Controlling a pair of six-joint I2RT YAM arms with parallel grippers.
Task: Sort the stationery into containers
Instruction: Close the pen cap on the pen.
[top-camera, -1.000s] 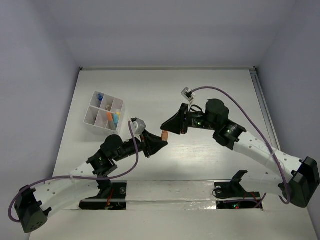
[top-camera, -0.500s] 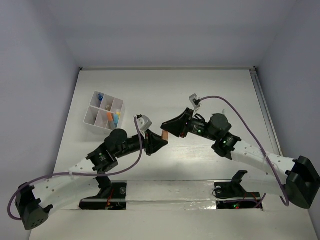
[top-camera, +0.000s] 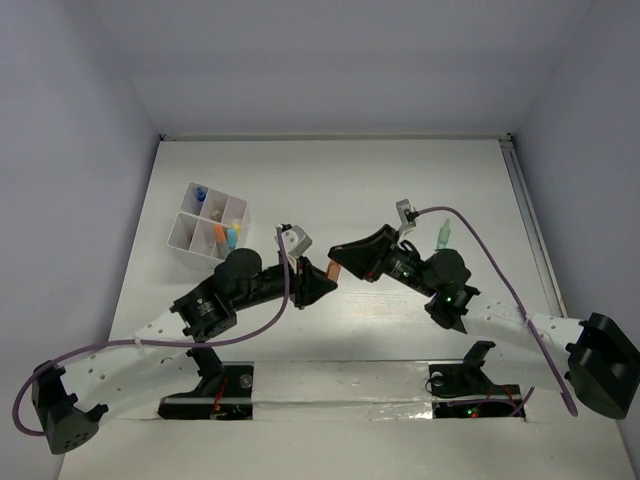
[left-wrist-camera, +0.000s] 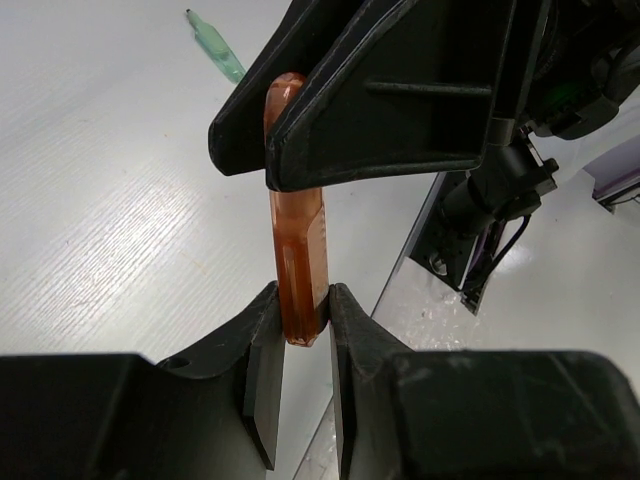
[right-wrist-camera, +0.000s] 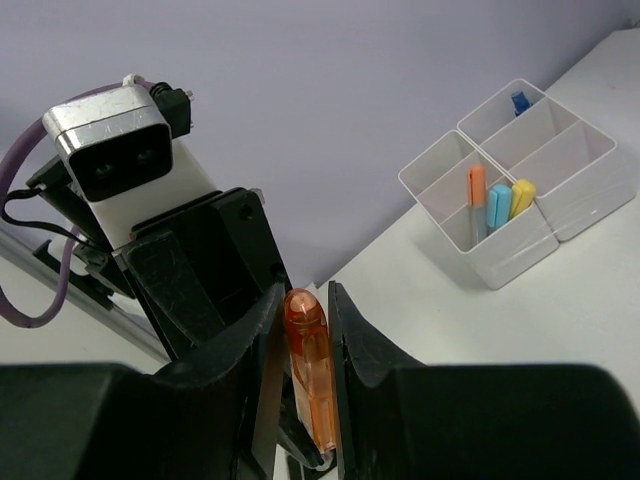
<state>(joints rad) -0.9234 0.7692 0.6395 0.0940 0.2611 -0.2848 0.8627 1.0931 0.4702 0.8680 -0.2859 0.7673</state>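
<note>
The worktop (top-camera: 420, 180) carries the white divided box (right-wrist-camera: 515, 258) near its far left corner, with pens standing inside. Near the middle of the worktop, my left pincer (left-wrist-camera: 300, 300) and right pincer (right-wrist-camera: 303, 300) each clamp one end of the orange pen (left-wrist-camera: 298, 250), held off the surface. A green pen (top-camera: 441, 236), I think, lies to the right.

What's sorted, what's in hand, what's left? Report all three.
Done: three pens, orange, blue and yellow, stand in one compartment of the white box, and a small blue item sits in another. In hand: an orange pen is pinched by both the left claw and the right claw, apparently a handover. Left: that pen, plus a green pen lying on the table.
</note>
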